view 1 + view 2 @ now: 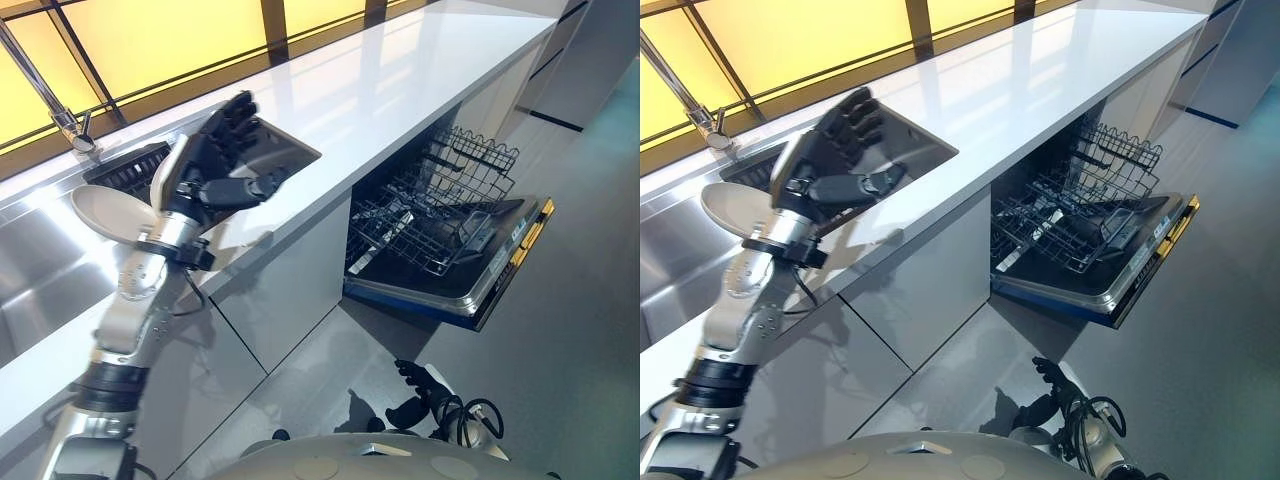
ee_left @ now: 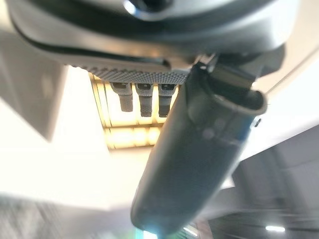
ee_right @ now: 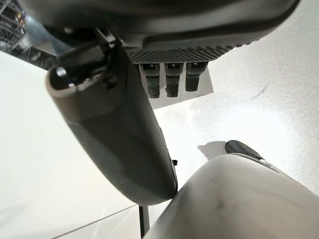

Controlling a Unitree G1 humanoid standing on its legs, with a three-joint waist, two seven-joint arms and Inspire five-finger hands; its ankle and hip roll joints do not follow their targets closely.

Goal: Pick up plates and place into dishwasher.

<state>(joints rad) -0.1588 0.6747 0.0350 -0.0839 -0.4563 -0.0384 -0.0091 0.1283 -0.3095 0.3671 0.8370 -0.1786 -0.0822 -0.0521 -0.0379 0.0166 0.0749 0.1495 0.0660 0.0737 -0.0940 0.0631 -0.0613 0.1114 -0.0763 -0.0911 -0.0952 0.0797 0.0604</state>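
Pale grey-white round plate (image 1: 100, 208), glossy white countertop (image 1: 400, 80), brushed silver steel sink (image 1: 40, 270), dark wire dishwasher racks (image 1: 440, 200) in criss-cross grid, dishwasher door (image 1: 470, 290) edged blue with yellow strip, amber-yellow window panes (image 1: 150, 40) in dark frames, grey speckled floor (image 1: 560, 380), black left hand (image 1: 215, 165).

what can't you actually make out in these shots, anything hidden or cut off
- Plate: the left hand and its wrist cover its near edge in the eye views, so any contact there is hidden.
- Sink: the left hand hides much of the basin.
- Dishwasher: the counter hides its inside; what lies in the lower rack is too small to name.
- Tap: cut off at the left edge.
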